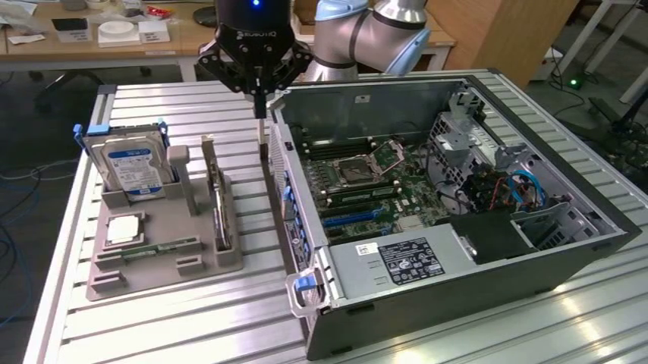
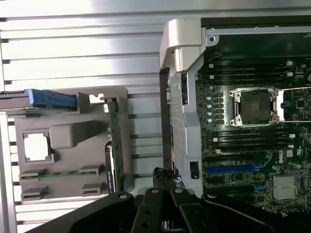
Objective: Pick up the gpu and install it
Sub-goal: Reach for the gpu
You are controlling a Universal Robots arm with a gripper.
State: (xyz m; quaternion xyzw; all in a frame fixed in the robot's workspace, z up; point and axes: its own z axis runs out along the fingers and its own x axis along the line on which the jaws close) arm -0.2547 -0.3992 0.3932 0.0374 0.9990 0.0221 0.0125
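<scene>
Tool (image 1: 261,111) is pressed shut and empty, hanging between the open case (image 1: 486,297) and the grey holder (image 1: 162,229), where the gpu (image 1: 215,199) sits upright near the hard drive (image 1: 130,163).

**GPU standing on edge in its holder**

The gpu (image 1: 218,206) is a thin green circuit-board card, seen almost edge-on in the exterior view. It stands upright on its long edge in a slot of the grey holder (image 1: 152,267), on the side of the holder nearest the computer case (image 1: 476,303). Its silver metal bracket rises at the end toward twelve o'clock, and the board runs from there toward six o'clock. The card sits at about nine o'clock from the case, near it but apart. The wrist view shows its green upper edge, with a dark cooler on one face.
</scene>
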